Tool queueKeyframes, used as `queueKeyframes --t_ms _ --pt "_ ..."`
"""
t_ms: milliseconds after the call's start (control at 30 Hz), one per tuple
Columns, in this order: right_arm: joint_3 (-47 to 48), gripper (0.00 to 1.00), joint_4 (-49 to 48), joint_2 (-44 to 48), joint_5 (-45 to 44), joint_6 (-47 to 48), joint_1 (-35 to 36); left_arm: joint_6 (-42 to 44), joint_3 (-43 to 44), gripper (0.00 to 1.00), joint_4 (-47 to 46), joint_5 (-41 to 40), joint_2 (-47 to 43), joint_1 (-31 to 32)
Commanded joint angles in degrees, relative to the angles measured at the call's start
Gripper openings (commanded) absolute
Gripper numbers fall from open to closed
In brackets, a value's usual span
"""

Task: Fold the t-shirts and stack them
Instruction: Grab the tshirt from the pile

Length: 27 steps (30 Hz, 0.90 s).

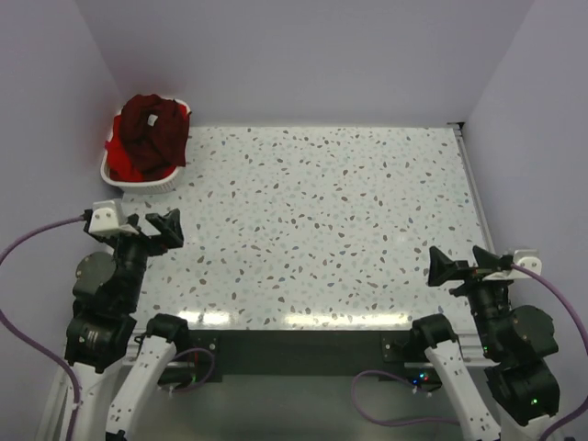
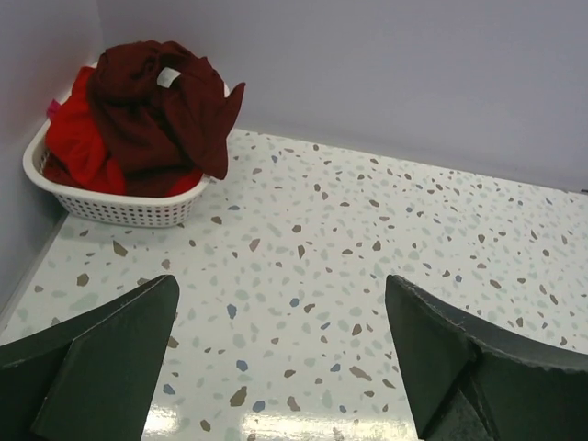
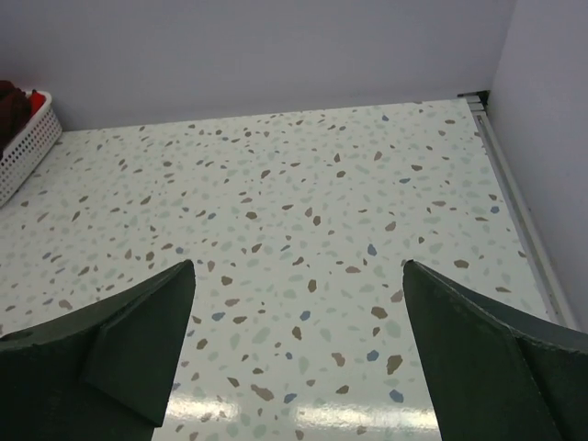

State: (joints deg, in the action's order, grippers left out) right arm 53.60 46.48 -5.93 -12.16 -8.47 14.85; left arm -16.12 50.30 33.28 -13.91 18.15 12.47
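Note:
The t-shirts lie heaped in a white slotted basket (image 1: 112, 171) at the table's far left corner: a dark maroon shirt (image 1: 154, 124) on top, bright red ones (image 1: 131, 172) beneath it. In the left wrist view the maroon shirt (image 2: 165, 106) drapes over the basket rim (image 2: 110, 209), with red cloth (image 2: 84, 147) at its left. My left gripper (image 1: 148, 222) hovers open near the table's front left, well short of the basket, nothing between its fingers (image 2: 110, 358). At the front right my right gripper (image 1: 461, 259) also stands open and holds nothing, its fingers (image 3: 147, 335) over bare tabletop.
The speckled terrazzo tabletop (image 1: 322, 220) stretches between the two arms and back to pale walls on three sides. A metal rail (image 1: 470, 179) runs along the table's right edge. The basket's corner (image 3: 23, 147) shows at the far left of the right wrist view.

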Motion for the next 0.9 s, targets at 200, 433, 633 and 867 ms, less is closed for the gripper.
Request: queueKeyframes --t_ms 200,433,633,867 --pt "-5.4 0.99 -7.7 -1.5 5.5 -4.4 1.9 -4.7 2.5 1.0 -12.7 -5.3 27.4 0.1" --pt "-7.7 0.99 -10.8 -4.2 10.1 -5.3 3.5 -1.2 17.5 1.0 -17.2 -10.6 53.0 -3.9" --pt "-8.7 0.99 -12.6 -7.1 12.0 -6.7 4.7 0.3 34.0 1.0 -18.9 -13.2 72.6 -9.6" --pt "-9.0 0.99 -12.6 -11.5 15.5 -8.0 4.7 -1.2 50.3 1.0 -19.3 -14.4 92.7 -12.5"
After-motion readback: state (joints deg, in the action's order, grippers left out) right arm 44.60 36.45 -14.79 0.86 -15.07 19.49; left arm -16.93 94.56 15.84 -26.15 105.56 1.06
